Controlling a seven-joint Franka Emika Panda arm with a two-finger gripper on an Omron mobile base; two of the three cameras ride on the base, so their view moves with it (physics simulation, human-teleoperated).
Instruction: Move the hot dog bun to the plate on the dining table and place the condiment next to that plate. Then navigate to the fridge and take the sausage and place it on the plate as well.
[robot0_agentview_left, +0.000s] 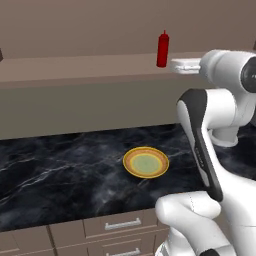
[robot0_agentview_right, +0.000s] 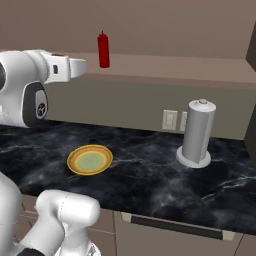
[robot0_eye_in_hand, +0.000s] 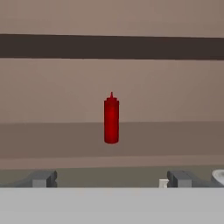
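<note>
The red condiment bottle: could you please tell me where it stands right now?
The red condiment bottle stands upright on the raised ledge behind the dark counter, beyond the yellow plate and centred ahead of the open gripper.

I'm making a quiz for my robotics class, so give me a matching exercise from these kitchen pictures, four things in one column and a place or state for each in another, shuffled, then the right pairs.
Column one:
1. red condiment bottle
2. plate
3. paper towel roll
4. gripper

Column two:
A. upright on the dark marble counter, in front of the wall outlets
B. open, holding nothing
C. flat on the dark marble counter, nothing on it
D. upright on the raised tan ledge behind the counter

Pairs: 1-D, 2-C, 3-A, 4-B
</note>
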